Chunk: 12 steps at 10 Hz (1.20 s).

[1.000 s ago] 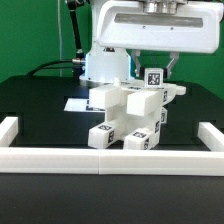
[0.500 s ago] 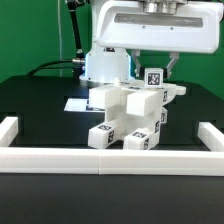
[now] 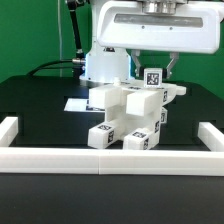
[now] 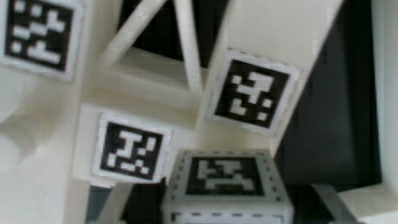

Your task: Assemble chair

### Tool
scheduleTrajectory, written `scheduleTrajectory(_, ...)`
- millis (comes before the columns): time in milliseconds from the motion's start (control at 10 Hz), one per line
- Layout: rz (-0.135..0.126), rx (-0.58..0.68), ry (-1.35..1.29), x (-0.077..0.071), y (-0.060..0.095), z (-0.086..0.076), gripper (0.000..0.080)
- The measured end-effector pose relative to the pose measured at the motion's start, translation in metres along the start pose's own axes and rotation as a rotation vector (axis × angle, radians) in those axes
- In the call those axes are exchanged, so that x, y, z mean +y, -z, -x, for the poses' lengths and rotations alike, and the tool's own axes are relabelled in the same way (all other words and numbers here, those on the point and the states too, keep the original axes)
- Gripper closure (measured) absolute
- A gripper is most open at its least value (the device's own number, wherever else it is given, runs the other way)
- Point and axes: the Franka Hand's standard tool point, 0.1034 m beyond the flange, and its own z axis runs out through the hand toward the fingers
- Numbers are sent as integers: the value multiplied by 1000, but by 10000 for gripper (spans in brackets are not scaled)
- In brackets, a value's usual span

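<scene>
Pincer [image 3: 154, 71]: jaws drawn in about halfway, dark fingers either side of a small upright tagged piece [image 3: 153, 78], which I read as gripped; the fingertips are not sharply resolved in the exterior view, so contact is a judgement. The wrist view is filled mostly with white tagged faces [image 4: 247, 95] at very close range. That fits a pincer sitting right down on the part, and both fingers show there. The held piece stands upright on top of the part-built chair [image 3: 125, 112], at the side toward the exterior view's right. It is probably a back post, held vertical so that it seats straight into the seat block below. The grip would stop it tipping or twisting while it is pressed or turned home. The chair sits mid-table [image 3: 40, 100], its chunky tagged blocks stacked and joined, two tagged feet low at the front. It is tucked close behind the low white border wall [image 3: 110, 158], presumably so the wall braces it against sliding under the arm's push. The marker board [image 3: 74, 103] lies flat behind, toward the exterior view's left, and carries nothing. Whether the post is fully seated cannot be told from here
</scene>
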Motion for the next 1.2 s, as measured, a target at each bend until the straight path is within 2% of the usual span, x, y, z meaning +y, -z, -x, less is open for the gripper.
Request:
scheduleTrajectory(500,-2,-1,-297,-1,0,1,510)
scheduleTrajectory(1200,-23,-16,-761,-6,0,3,510)
